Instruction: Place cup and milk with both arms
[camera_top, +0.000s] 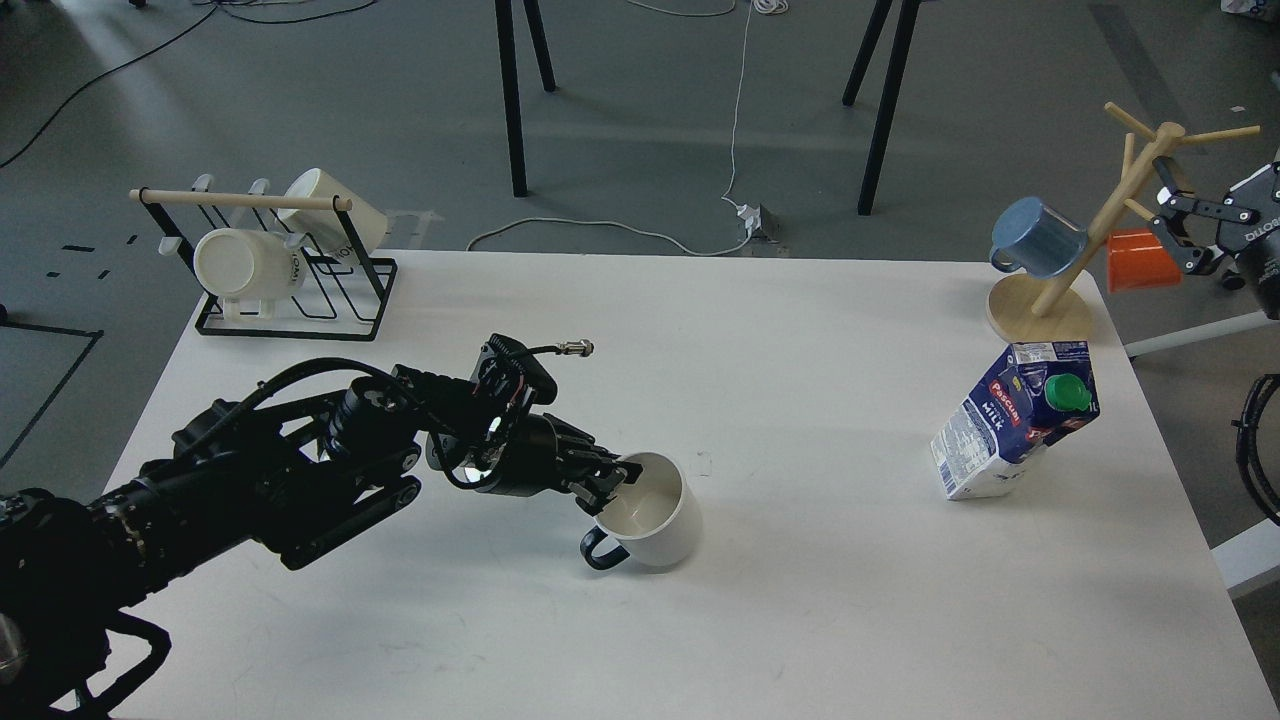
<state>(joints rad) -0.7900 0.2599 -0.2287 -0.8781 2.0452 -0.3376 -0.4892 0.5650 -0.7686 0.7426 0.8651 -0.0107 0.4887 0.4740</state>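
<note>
The cup (655, 520), a cream-white mug with a thin black loop handle, is near the middle of the white table (800, 620), tilted with its mouth to the left, its handle toward me. My left gripper (612, 480) is shut on its near-left rim. The milk (1018, 420), a dark blue and white carton with a green cap, stands upright at the right side of the table. My right gripper (1178, 225) is open and empty at the right edge of the view, beside the wooden mug tree, well above and behind the milk.
A black wire rack (290, 290) with two cream lettered mugs stands at the table's back left. A wooden mug tree (1090, 240) with a blue mug (1040, 238) and an orange mug (1135, 260) stands at the back right. Chair legs and cables lie on the floor behind.
</note>
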